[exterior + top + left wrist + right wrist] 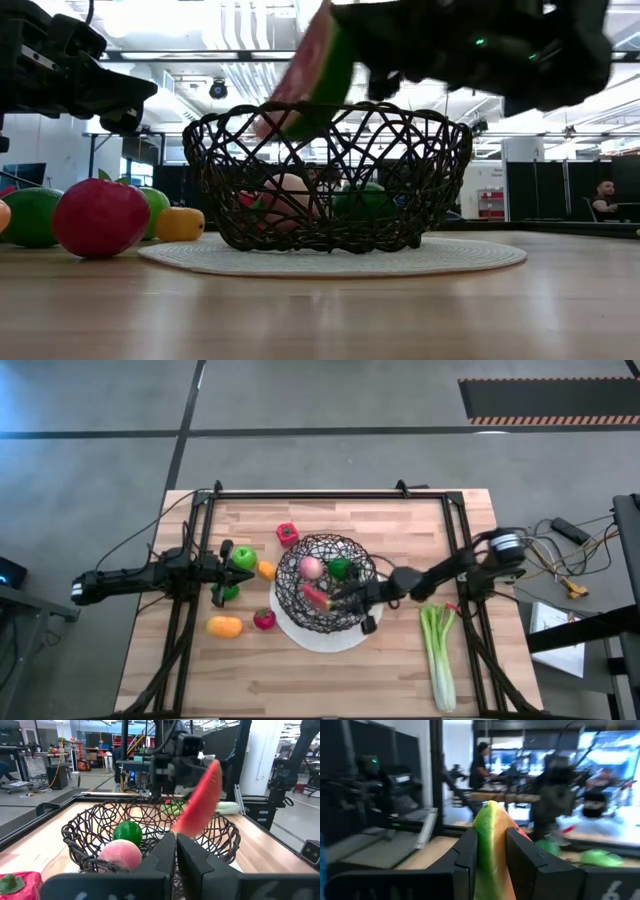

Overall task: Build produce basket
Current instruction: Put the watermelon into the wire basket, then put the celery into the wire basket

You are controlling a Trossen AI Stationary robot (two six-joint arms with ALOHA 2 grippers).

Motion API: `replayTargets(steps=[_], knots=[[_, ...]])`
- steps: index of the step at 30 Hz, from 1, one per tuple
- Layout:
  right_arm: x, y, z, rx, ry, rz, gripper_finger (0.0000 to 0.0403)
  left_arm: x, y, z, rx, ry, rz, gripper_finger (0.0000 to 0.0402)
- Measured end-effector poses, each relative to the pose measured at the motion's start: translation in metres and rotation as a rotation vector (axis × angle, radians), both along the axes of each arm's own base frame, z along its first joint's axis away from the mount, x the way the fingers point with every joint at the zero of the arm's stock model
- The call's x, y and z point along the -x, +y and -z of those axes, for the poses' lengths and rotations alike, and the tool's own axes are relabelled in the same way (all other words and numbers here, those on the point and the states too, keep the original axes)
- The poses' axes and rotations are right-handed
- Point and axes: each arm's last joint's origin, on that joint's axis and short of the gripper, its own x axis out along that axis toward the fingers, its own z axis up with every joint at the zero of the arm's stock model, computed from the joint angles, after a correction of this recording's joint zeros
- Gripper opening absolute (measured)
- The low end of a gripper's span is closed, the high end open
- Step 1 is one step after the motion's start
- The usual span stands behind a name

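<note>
A round white mat [300,637] lies mid-table — cables [575,555] sprawl off the table's right edge

Basket [325,596] mouth partly blocked from above: right gripper [340,598] hangs over its middle, clamped on the watermelon slice [312,72], which sits at and just above rim height. Basket floor holds a peach [311,567] and a lime [340,569] on the far side; near side looks free. Left gripper [222,573] sits well left of the basket, fingers together, crowded by the green apple [243,558] and an orange piece [266,570]. A round dark-red fruit and another orange piece [225,626] lie on the front-left table. Red pepper [288,535] just behind the rim. Celery stalk [438,655] lies along the front right. Open wood along the front edge and far right corner.
</note>
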Motion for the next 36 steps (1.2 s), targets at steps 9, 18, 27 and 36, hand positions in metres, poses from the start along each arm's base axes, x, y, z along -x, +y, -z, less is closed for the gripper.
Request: replayTargets(steps=[9, 18, 27, 36], knots=[[-0.028, -0.020, 0.011, -0.121, 0.091, -0.032, 0.0083, 0.000, 0.000, 0.000, 0.000, 0.001, 0.000, 0.0000], [-0.035, -0.031, 0.018, -0.079, 0.344, 0.073, 0.0133, 0.000, 0.000, 0.000, 0.000, -0.001, 0.000, 0.0000], [-0.013, -0.035, -0.023, 0.049, 0.633, 0.194, 0.0209, 0.000, 0.000, 0.000, 0.000, 0.001, 0.000, 0.0000], [0.007, -0.032, -0.069, -0.056, 0.820, 0.327, 0.0226, 0.000, 0.000, 0.000, 0.000, 0.001, 0.001, 0.0000]])
